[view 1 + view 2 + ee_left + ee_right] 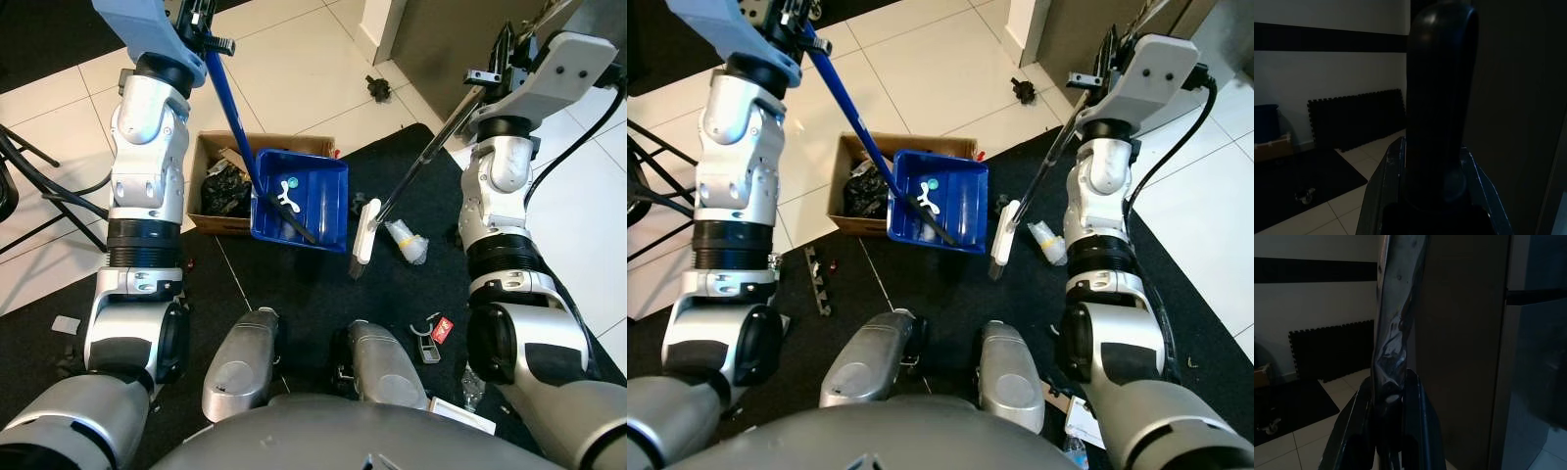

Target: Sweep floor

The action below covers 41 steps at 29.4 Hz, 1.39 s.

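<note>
A blue long-handled dustpan (312, 201) rests on the black mat (304, 294), its back edge against a cardboard box. A white scrap (286, 200) and a teal bit lie in it. My left gripper (199, 22), raised at the upper left, is shut on the top of the blue dustpan handle (231, 108), which looks dark in the left wrist view (1440, 98). My right gripper (506, 51), raised at the upper right, is shut on the broom handle (1396, 328). The white broom head (366, 231) stands on the mat just right of the pan. A crumpled clear plastic bottle (408, 241) lies right of the brush.
The cardboard box (223, 186) holds black rubbish. A small black object (378, 88) sits on the white tiles near a dark cabinet (451, 39). A red tag beside a small grey device lies on the mat by my right leg. Cables run at the far left.
</note>
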{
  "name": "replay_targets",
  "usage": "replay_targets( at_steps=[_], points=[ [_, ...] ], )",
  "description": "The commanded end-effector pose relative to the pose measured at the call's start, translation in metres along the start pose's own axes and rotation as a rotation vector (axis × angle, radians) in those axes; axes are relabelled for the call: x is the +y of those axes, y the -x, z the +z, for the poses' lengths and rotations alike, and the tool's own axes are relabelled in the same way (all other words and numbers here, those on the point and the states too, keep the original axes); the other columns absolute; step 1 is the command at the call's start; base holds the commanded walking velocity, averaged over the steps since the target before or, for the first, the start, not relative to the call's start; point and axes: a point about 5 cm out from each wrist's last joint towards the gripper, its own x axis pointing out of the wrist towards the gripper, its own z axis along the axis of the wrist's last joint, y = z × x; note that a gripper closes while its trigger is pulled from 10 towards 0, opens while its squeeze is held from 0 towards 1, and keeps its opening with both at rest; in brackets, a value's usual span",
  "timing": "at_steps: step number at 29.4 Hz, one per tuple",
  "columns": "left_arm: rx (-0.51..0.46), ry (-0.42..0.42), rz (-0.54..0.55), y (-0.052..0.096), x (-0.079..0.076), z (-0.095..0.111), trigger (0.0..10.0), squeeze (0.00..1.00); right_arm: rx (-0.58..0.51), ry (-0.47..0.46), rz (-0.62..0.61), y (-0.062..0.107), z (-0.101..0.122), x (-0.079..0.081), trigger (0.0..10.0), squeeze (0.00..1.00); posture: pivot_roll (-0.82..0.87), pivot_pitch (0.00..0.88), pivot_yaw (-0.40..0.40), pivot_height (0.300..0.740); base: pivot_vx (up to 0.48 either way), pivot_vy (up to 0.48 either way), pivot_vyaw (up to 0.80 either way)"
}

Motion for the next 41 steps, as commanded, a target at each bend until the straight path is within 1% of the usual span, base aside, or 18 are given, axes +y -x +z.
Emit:
replay_targets(
  at_steps=[1, 5, 11, 21, 25, 41],
  points=[
    [-0.037, 0.002, 0.006, -0.0014, -0.0001, 0.0065, 10.0, 0.0, -0.036, -0.013, 0.003, -0.0051, 0.0084, 0.0023, 10.0, 0.0, 0.16, 0.0, -0.007, 0.74, 0.0, 0.0, 0.0],
    [-0.036, 0.001, 0.013, -0.001, 0.0005, 0.0063, 10.0, 0.0, -0.038, -0.013, 0.005, -0.0052, 0.0093, 0.0027, 10.0, 0.0, 0.16, 0.0, -0.007, 0.74, 0.0, 0.0, 0.0],
    [-0.023, -0.021, 0.025, -0.0017, 0.0017, 0.0046, 10.0, 0.0, -0.042, -0.011, 0.009, -0.0062, 0.0107, 0.0039, 10.0, 0.0, 0.17, 0.0, -0.007, 0.74, 0.0, 0.0, 0.0],
    [-0.02, -0.021, 0.027, -0.0017, 0.0012, 0.005, 10.0, 0.0, -0.047, -0.011, 0.013, -0.007, 0.0123, 0.0045, 10.0, 0.0, 0.16, 0.0, -0.01, 0.74, 0.0, 0.0, 0.0],
    [-0.028, -0.004, 0.032, -0.0014, 0.001, 0.0054, 10.0, 0.0, -0.044, -0.009, 0.014, -0.0071, 0.012, 0.0042, 10.0, 0.0, 0.16, 0.0, -0.011, 0.74, 0.0, 0.0, 0.0],
    [-0.029, -0.019, 0.018, -0.0024, 0.0011, 0.0062, 10.0, 0.0, -0.032, -0.011, 0.02, -0.0071, 0.0096, 0.0064, 10.0, 0.0, 0.17, 0.0, -0.009, 0.74, 0.0, 0.0, 0.0]
  ],
)
